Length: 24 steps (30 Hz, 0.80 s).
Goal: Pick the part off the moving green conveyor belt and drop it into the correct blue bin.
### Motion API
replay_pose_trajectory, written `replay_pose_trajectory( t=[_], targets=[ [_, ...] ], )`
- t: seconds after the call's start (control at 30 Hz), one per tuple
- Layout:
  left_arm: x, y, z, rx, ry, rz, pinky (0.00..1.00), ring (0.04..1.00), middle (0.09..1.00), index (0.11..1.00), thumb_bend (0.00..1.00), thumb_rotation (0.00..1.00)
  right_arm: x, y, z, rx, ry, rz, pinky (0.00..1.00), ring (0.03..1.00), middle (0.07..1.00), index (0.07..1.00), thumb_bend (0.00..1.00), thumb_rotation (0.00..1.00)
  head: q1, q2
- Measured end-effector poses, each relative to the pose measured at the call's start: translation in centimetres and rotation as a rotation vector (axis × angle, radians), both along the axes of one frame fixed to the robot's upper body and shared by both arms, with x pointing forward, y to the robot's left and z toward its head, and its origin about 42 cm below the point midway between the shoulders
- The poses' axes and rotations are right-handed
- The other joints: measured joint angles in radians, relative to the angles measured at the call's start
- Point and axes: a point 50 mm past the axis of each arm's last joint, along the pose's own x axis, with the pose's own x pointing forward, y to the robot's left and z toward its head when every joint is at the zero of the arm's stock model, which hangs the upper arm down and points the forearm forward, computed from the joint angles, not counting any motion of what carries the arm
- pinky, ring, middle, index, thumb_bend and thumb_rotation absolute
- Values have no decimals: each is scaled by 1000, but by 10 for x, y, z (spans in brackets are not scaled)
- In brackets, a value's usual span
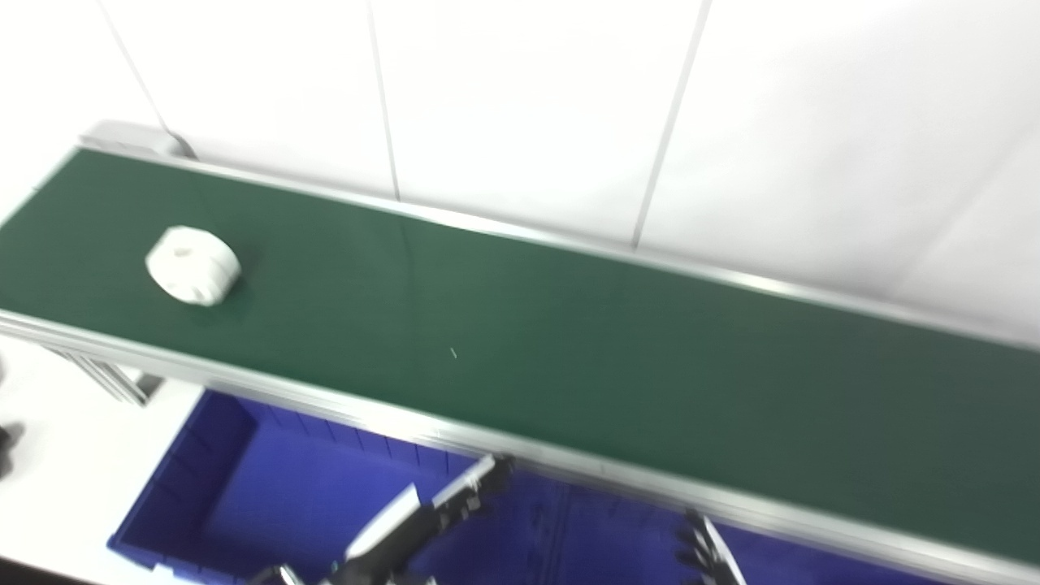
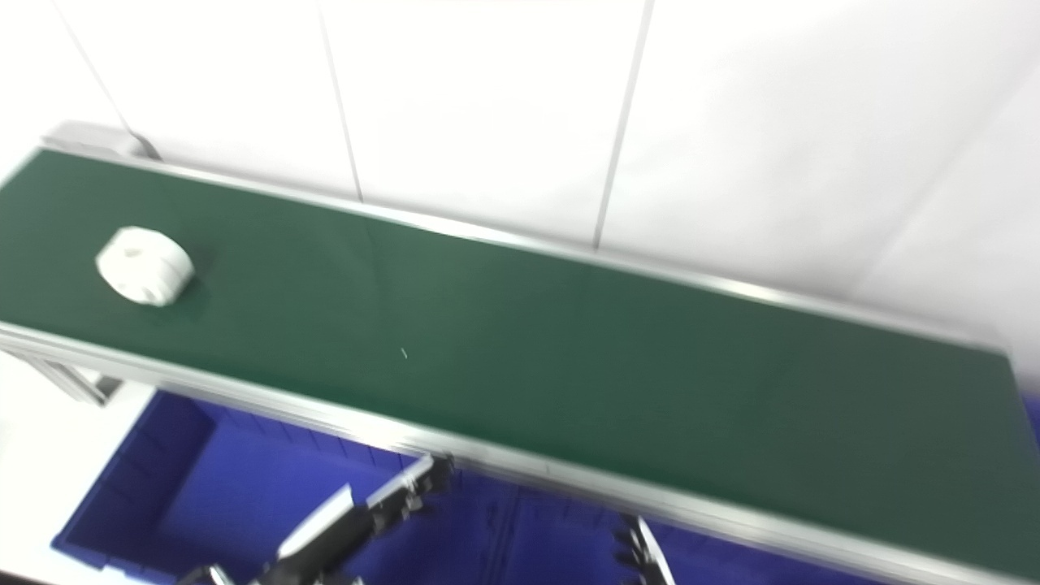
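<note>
A white round part (image 1: pixel 193 265) with a hole in its top lies on the green conveyor belt (image 1: pixel 569 349) near its left end; it also shows in the right eye view (image 2: pixel 145 266). My left hand (image 1: pixel 422 516) hangs below the belt's near rail, over a blue bin (image 1: pixel 268 487), with fingers stretched out and holding nothing. Only the fingertips of my right hand (image 1: pixel 705 551) show at the bottom edge, over a second blue bin (image 1: pixel 617 528); they look spread. Both hands are far from the part.
A metal rail (image 1: pixel 455 435) runs along the belt's near edge, above the bins. A white wall stands right behind the belt. The belt's metal support leg (image 1: pixel 110 378) is at the lower left. The picture is blurred.
</note>
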Motion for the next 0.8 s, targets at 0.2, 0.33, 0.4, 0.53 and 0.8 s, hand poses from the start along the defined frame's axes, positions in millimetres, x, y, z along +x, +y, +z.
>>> replay_pose_trajectory(
  t=[0.2, 0.33, 0.4, 0.53, 0.8],
  targets=[
    [4, -1, -1, -1, -7, 17, 834, 922, 966, 962, 803, 518, 0, 0, 0, -3, 2, 4, 808, 890, 933, 955, 801, 417, -20, -11],
    [3, -3, -2, -4, -4, 10, 821, 913, 963, 959, 807, 527, 1, 0, 0, -3, 1, 4, 804, 890, 931, 952, 795, 411, -23, -15],
    [3, -4, -2, -4, -5, 18, 819, 911, 960, 954, 808, 531, 1, 0, -1, -4, 2, 5, 801, 888, 928, 953, 793, 410, -26, -18],
    [3, -4, -1, -3, -10, 31, 835, 917, 955, 951, 812, 534, 1, 0, -5, -6, 15, 6, 783, 876, 921, 953, 786, 402, -37, -20],
    [11, 6, 24, -14, -107, 60, 837, 916, 947, 945, 842, 562, 2, 0, -11, -4, 14, 3, 717, 821, 880, 937, 792, 394, -55, -11]
  ],
)
